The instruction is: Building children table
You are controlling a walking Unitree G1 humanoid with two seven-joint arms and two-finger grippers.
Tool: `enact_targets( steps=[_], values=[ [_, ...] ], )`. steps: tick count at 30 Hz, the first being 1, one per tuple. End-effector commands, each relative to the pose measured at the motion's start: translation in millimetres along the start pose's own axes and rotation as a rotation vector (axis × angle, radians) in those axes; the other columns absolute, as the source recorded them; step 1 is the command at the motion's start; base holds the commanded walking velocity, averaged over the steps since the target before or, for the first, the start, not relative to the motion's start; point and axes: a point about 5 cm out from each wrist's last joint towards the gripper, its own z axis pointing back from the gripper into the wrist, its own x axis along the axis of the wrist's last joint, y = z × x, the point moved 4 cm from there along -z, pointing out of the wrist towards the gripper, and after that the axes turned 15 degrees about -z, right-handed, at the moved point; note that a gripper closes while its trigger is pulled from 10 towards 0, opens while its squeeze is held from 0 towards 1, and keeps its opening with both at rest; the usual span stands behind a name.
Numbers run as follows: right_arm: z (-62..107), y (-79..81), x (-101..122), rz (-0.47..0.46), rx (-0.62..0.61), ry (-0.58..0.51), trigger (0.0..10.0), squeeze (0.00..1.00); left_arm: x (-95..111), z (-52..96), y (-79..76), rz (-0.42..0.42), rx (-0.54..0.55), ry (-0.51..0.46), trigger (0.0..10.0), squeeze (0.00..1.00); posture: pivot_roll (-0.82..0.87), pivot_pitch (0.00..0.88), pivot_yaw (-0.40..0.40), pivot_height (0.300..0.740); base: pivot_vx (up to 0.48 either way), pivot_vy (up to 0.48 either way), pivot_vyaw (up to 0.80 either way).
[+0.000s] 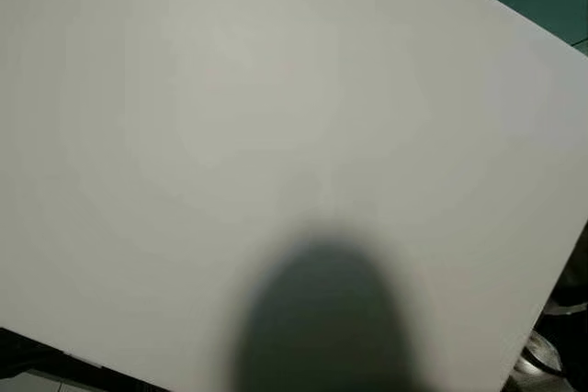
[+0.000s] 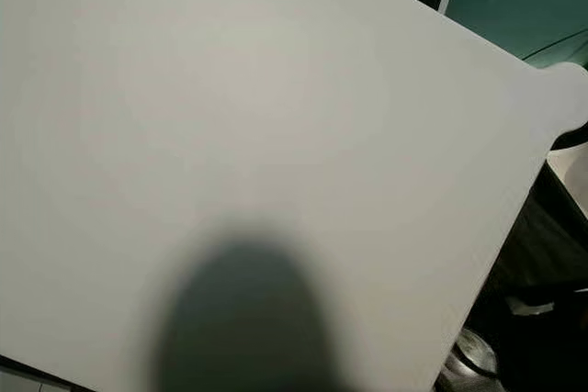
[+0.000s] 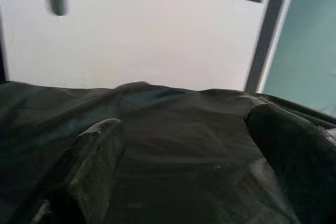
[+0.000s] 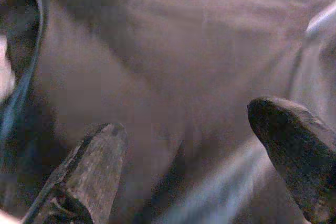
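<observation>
I see a plain white tabletop panel (image 2: 276, 135) tilted close before the head camera, one rounded corner at its right, a soft dark shadow low on it. Left gripper (image 3: 184, 145) and right gripper (image 4: 184, 145) both gape over dark fabric (image 3: 173, 124), holding nothing.

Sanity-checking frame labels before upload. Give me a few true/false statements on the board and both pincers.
1. A large white board takes up most of the head views. True.
2. The board has a rounded tab at one corner. True.
3. A dark round shadow lies on the board. True.
4. The left pincer is clamped on a screw. False: its fingers are apart with nothing between them, above dark fabric.
5. The right pincer is shut. False: its fingers are spread wide.
</observation>
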Motion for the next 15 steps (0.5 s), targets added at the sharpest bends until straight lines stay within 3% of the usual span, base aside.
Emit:
enact_targets(
  steps=[1, 11, 14, 15],
  values=[
    [5.0, -5.4, -2.5, -0.005, -0.011, 0.016, 10.0, 0.0, 4.7, -1.0, 1.8, -0.009, 0.003, -0.02, 10.0, 0.0, 0.0, 0.0, 0.049, 0.74, 0.0, 0.0, 0.0],
    [17.0, -16.7, -26.6, -0.015, -0.111, 0.092, 10.0, 0.0, 4.2, -3.2, -0.6, -0.005, -0.015, -0.022, 10.0, 0.0, -0.01, 0.0, 0.059, 0.74, 0.0, 0.0, 0.0],
    [15.4, -24.7, -27.0, -0.007, -0.155, 0.108, 10.0, 0.0, 4.3, -3.9, -1.1, -0.004, -0.018, -0.023, 10.0, 0.0, -0.01, 0.0, 0.06, 0.74, 0.0, 0.0, 0.0],
    [15.3, -38.3, -35.0, 0.039, -0.225, 0.17, 10.0, 0.0, 4.4, -4.4, -1.5, -0.004, -0.02, -0.024, 10.0, 0.0, -0.01, 0.0, 0.06, 0.74, 0.0, 0.0, 0.0]
  ],
)
